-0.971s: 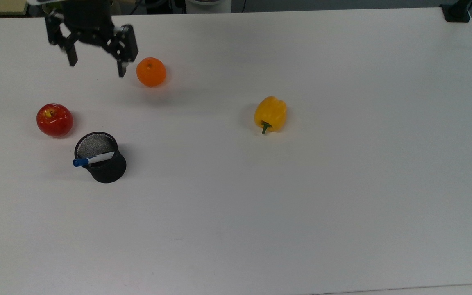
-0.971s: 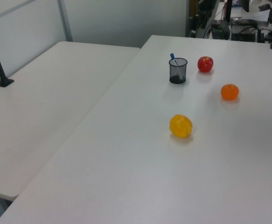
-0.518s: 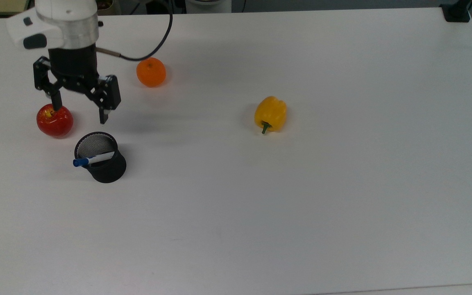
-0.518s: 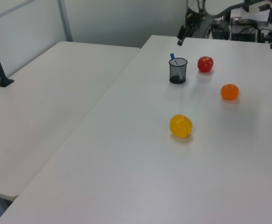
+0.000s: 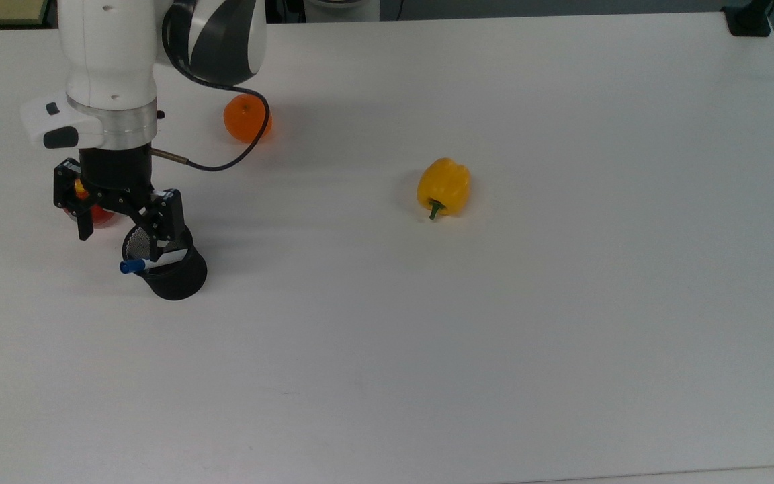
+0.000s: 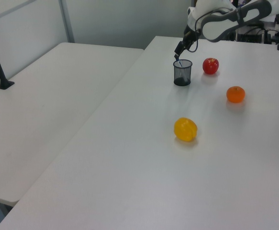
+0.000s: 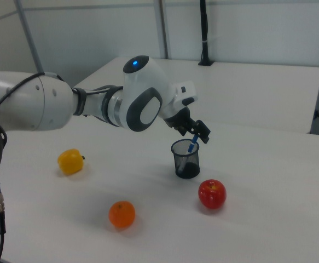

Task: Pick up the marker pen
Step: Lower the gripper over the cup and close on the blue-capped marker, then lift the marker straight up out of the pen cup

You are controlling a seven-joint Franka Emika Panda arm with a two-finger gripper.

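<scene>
- Top view: the tool (image 5: 118, 242) hangs with its fingers spread wide and nothing between them, one finger (image 5: 83, 225) toward the top view's left of the black mesh cup (image 5: 170, 269), the other (image 5: 156, 236) over the cup's rim. The marker pen (image 5: 152, 263) leans in the cup, its blue cap poking out past the rim toward the top view's left. A red apple (image 5: 99, 214) sits partly hidden behind the tool. An orange (image 5: 242, 117) lies farther up the white desk (image 5: 494, 336), crossed by a black cable, and a yellow bell pepper (image 5: 444, 187) lies well apart toward the desk's middle.
- Left view: the tool (image 6: 181, 48) is just above the mesh cup (image 6: 182, 73), where the marker pen (image 6: 179, 63) stands slanted inside. The apple (image 6: 210, 65) is near the cup on the left view's right, the orange (image 6: 235, 94) nearer the camera, and the pepper (image 6: 185, 129) nearer still.
- Right view: the tool (image 7: 195, 131) hovers right over the cup (image 7: 186, 158); the marker pen's (image 7: 192, 145) blue cap rises just beneath the tool. The apple (image 7: 212, 194), orange (image 7: 121, 213) and pepper (image 7: 71, 161) rest on the desk.
</scene>
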